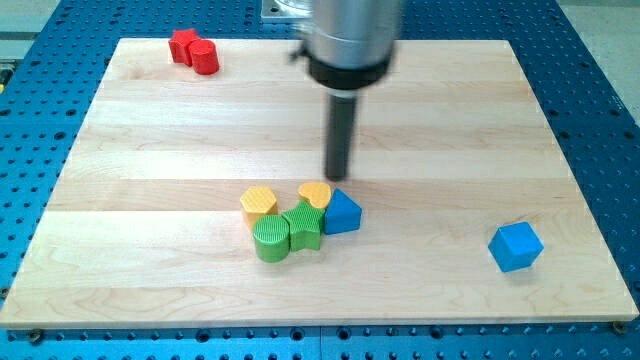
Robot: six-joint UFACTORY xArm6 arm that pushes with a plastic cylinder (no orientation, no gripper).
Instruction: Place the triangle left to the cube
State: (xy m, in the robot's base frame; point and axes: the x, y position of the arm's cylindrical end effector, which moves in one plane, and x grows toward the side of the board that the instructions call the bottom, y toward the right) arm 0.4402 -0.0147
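Note:
A blue triangle block lies at the lower middle of the wooden board, at the right end of a cluster of blocks. A blue cube sits apart at the view's lower right. My tip rests on the board just above the blue triangle, close to its top corner and to the yellow block beside it. The rod rises from the tip to the arm's grey body at the view's top.
In the cluster: a yellow hexagon-like block, a yellow heart-like block, a green round block and a green star-like block. A red star and a red cylinder stand at the top left.

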